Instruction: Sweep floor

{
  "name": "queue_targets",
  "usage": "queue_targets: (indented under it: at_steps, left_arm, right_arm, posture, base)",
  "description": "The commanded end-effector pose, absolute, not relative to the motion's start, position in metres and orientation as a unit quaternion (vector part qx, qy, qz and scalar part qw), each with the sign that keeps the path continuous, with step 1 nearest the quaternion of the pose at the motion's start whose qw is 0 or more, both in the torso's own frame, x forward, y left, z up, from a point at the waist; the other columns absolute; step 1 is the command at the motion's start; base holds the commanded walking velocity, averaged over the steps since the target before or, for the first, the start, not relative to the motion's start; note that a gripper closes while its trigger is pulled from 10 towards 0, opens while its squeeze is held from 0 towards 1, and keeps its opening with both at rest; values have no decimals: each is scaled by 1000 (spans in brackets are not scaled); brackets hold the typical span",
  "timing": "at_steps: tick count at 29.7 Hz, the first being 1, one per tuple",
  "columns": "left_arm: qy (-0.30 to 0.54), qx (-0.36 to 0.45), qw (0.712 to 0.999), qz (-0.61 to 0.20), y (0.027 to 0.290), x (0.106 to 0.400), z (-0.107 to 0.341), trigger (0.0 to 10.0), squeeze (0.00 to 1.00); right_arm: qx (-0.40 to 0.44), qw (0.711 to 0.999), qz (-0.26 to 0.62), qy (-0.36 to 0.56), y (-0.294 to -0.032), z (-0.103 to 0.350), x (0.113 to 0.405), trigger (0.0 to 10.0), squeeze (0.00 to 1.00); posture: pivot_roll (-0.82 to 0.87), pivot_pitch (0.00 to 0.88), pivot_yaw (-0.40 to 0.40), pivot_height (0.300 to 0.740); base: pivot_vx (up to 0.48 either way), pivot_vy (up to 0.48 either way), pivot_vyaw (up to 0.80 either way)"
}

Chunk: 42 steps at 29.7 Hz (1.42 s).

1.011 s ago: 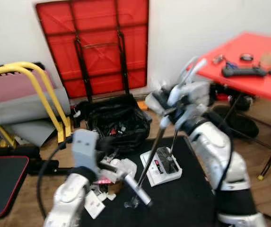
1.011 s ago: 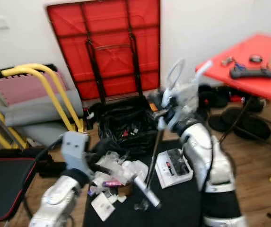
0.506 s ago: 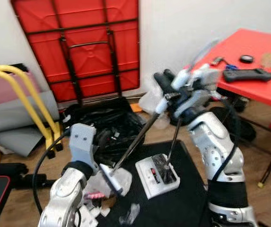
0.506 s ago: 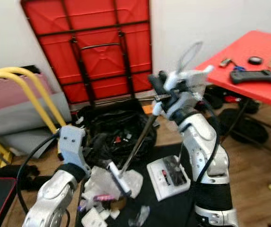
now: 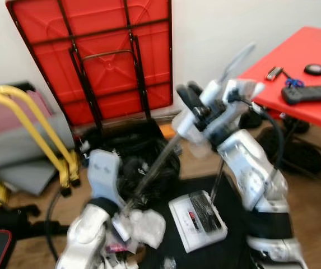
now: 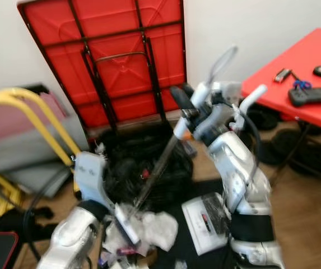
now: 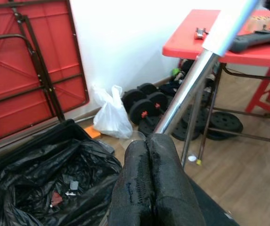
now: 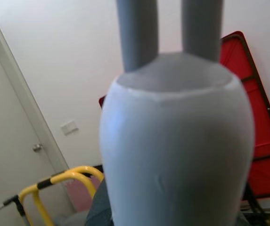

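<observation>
Left eye view: broom handle (image 5: 159,159) slants up toward the table (image 5: 294,67)

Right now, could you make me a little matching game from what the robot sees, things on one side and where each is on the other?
Things:
1. Folded red table
2. Black rubbish bag
3. White plastic bag
4. Black controller

Places:
A. on the standing red table
B. leaning against the wall
C. open on the floor below the folded table
D. on the floor beside the dumbbells

Pairs: 1-B, 2-C, 3-D, 4-A
</observation>
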<state>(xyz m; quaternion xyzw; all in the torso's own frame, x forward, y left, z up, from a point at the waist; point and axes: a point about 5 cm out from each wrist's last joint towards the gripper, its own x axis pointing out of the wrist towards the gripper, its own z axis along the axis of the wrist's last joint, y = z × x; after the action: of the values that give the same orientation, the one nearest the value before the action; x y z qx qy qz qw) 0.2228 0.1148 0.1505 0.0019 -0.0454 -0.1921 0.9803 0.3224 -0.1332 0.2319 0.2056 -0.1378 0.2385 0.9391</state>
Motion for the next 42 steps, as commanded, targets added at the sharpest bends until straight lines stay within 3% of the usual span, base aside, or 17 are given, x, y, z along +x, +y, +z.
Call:
queue_targets:
  at_steps: [1, 21, 32, 42]
  left_arm:
    - [-34, 22, 981, -192, 118, 218, 148, 10000, 0]
    - [-37, 69, 981, -179, 124, 207, 159, 10000, 0]
    - [-30, 80, 989, -123, 138, 209, 157, 10000, 0]
    - [-22, 83, 989, -122, 139, 209, 154, 10000, 0]
  right_arm:
    - [217, 926, 243, -193, -134, 254, 322, 10000, 0]
    - [192, 930, 225, -219, -137, 268, 332, 10000, 0]
    - [171, 935, 221, -219, -134, 269, 332, 10000, 0]
    - [110, 956, 184, -200, -151, 262, 330, 10000, 0]
  posture:
    - [28, 89, 46, 740]
    - [55, 189, 69, 740]
    - [44, 199, 68, 740]
    - [24, 173, 65, 740]
  base:
    - [0, 0, 0]
    - [0, 0, 0]
    - [0, 0, 0]
    - [0, 0, 0]
